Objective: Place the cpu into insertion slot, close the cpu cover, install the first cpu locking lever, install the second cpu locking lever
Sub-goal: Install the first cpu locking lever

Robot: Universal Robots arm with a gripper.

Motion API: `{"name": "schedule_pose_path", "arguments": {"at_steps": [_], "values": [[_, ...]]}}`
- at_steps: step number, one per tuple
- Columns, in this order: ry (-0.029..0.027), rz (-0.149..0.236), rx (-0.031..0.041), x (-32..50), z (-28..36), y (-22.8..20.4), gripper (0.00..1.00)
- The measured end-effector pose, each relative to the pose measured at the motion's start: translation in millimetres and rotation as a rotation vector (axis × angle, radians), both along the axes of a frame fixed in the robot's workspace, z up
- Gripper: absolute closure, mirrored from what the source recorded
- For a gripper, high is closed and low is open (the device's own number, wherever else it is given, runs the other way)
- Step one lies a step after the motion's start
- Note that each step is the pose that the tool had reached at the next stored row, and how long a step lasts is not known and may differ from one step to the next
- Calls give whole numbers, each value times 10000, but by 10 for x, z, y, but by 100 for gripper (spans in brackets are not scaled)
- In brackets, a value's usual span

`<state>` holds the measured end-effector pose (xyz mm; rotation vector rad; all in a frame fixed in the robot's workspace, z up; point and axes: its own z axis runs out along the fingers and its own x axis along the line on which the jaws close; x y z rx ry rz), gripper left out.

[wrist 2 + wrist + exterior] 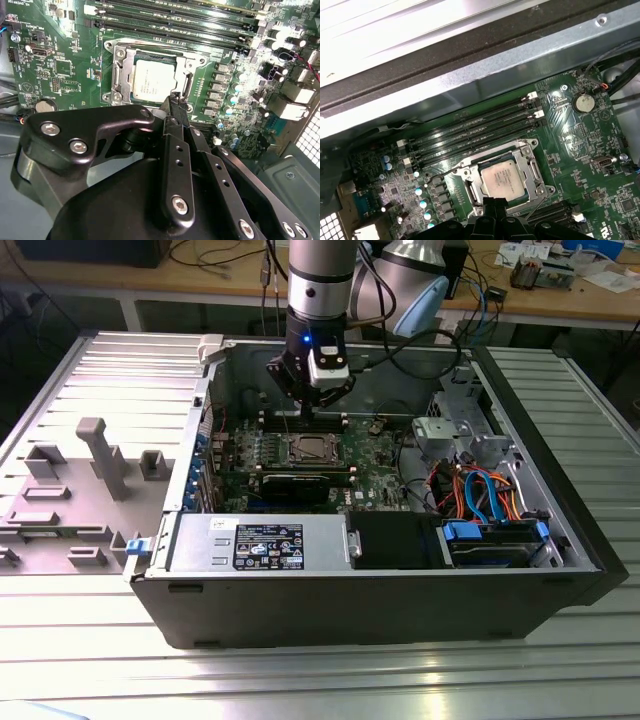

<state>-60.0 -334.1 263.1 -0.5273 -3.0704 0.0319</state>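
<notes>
Nearest me, the ribbed metal tabletop (pixel 320 680) carries one open computer case (pixel 350 600) lying on its side, long axis running across the exterior view. Just inside its near wall sits the power supply (pixel 200 540), bearing one black label (pixel 268 546) with white print too fine to make out. Beyond that lies one black graphics card (pixel 300 485), then the green circuit board (pixel 375 455). The cpu (pixel 155 82) is seated in the insertion slot (pixel 296 449), flat, its dull metal top facing up. Being square it has no long axis, and its edges sit parallel to the socket rim. The faint print on its top is not legible. The cpu cover (pixel 122 70) lies down flat around it, with the chip showing through its middle opening. In both wrist views the gripper (pixel 175 100) is clenched, fingertips together with nothing seen between them, its tip just beside one edge of the cover. Whether it touches the cover cannot be told. Past the socket run long black memory slots (pixel 470 130), four by my count, parallel to the near side of the socket. One coin cell (pixel 583 102) sits on the board, well apart from the socket. To the exterior view's left stands one grey plastic fixture (pixel 100 455). Farthest back, a wooden bench (pixel 200 280) holds loose cables.
</notes>
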Motion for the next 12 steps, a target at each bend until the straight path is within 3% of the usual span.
{"name": "schedule_pose_path", "arguments": {"at_steps": [12], "values": [[0,304,0,0,0,0,89]]}}
